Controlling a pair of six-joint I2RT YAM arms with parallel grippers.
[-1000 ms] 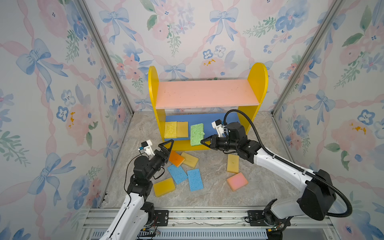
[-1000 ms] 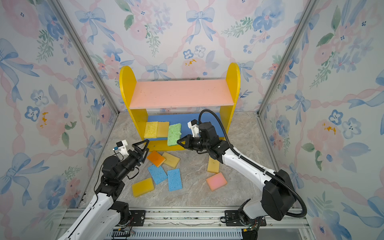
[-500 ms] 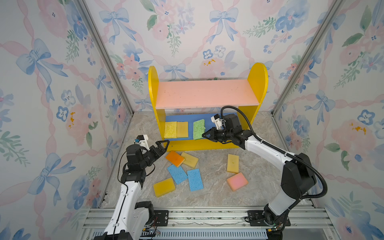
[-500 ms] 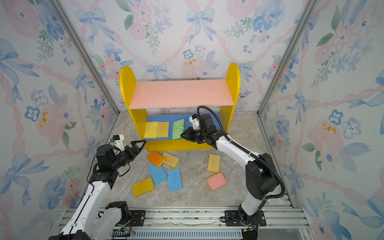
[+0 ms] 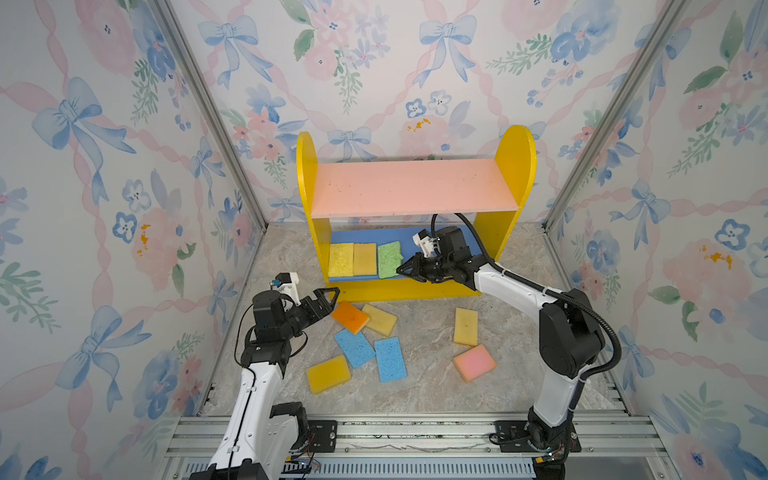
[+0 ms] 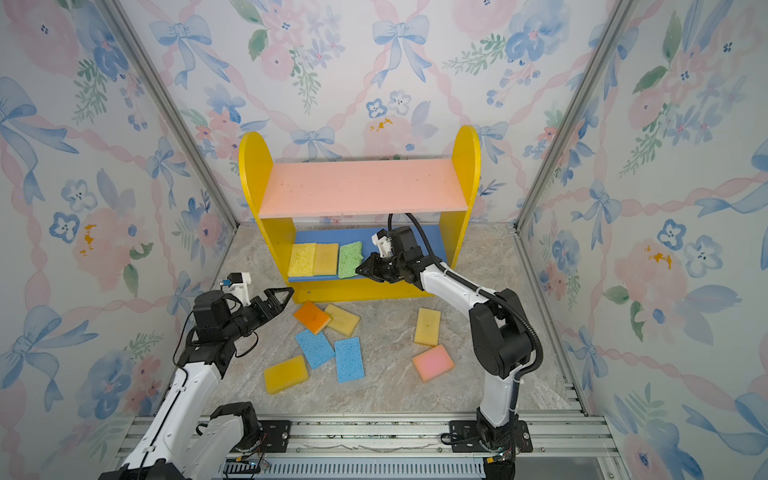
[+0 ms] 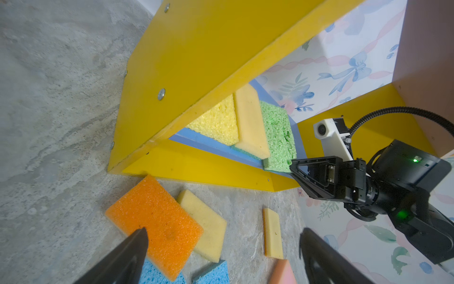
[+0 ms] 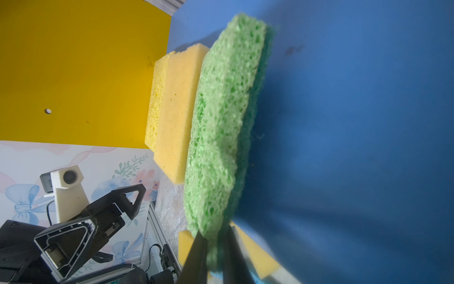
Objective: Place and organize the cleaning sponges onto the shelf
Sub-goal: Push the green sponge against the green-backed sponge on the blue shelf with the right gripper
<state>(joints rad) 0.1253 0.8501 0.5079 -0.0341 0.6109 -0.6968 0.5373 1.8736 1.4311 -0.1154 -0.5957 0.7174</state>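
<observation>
Green sponge (image 5: pixel 388 258) slid inward, right end effector (image 5: pixel 400 269) clamping edge; left end effector (image 5: pixel 332 300) spread.

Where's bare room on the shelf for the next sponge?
Pink board: wholly bare. Blue board: bare to the right of the green sponge, though the right gripper is there, pinching that sponge. Its left end is crowded: yellow sponge, tan sponge and the green one side by side.

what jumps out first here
The yellow-and-pink shelf at the back stands out. At its blue lower board the right hand pinches the green sponge. Seven loose sponges lie scattered on the floor in front, by the open left hand.
</observation>
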